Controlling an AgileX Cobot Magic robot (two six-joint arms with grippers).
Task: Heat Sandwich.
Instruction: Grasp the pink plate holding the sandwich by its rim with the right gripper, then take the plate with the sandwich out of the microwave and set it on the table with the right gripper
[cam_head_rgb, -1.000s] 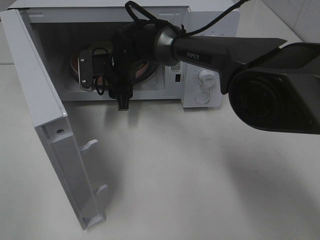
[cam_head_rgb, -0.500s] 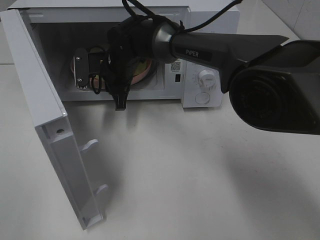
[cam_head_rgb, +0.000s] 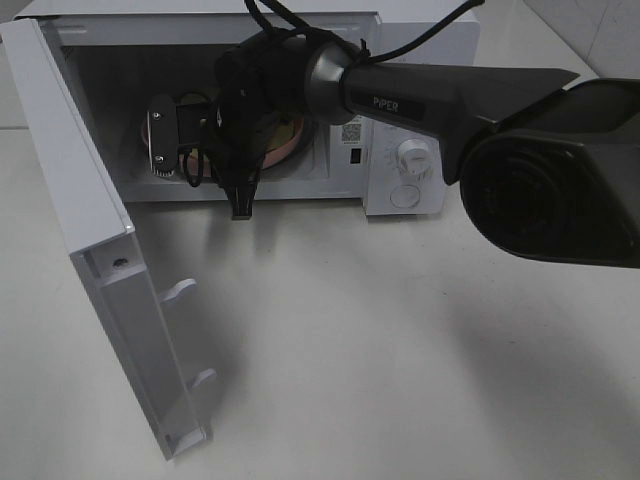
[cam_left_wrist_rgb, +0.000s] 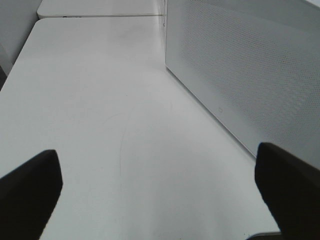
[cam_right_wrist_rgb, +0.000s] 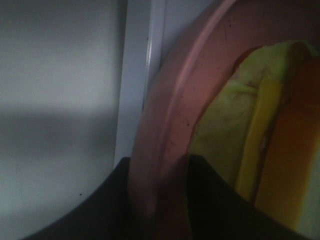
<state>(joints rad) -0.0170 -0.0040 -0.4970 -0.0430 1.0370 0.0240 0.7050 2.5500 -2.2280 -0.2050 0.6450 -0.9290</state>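
Since a second ago my right arm (cam_head_rgb: 440, 95) has pushed a little deeper into the microwave (cam_head_rgb: 400, 120), the wrist swinging leftward and slightly up, so that more of the pink plate (cam_head_rgb: 285, 140) shows past the wrist housing than it did then; over the last half second almost nothing has shifted. Closest to me in the right wrist view, my right pincer (cam_right_wrist_rgb: 157, 200) has its two dark fingers (cam_right_wrist_rgb: 210, 195) on either side of the plate's rim (cam_right_wrist_rgb: 165, 130), one against the outer edge and one on the inner face, pressed onto it, so I take it as clamped on the plate. Just beyond the inner finger, the sandwich (cam_right_wrist_rgb: 250, 140) lies on that plate, its pale yellow-green leafy filling showing beside a deeper orange-tan edge; I touch the plate only, not the bread. Past the rim is the pale inner wall of the oven (cam_right_wrist_rgb: 55, 100). From the high camera the plate and my pincer sit inside the cavity, with the door (cam_head_rgb: 90, 250) swung wide open at the left and the control knob (cam_head_rgb: 412, 155) on the panel to the right of the opening. My left pincer (cam_left_wrist_rgb: 160, 185) hangs with its dark tips far apart, nothing between them, over the bare white table (cam_left_wrist_rgb: 100, 110), with the perforated white side of the oven (cam_left_wrist_rgb: 240, 70) beside it.
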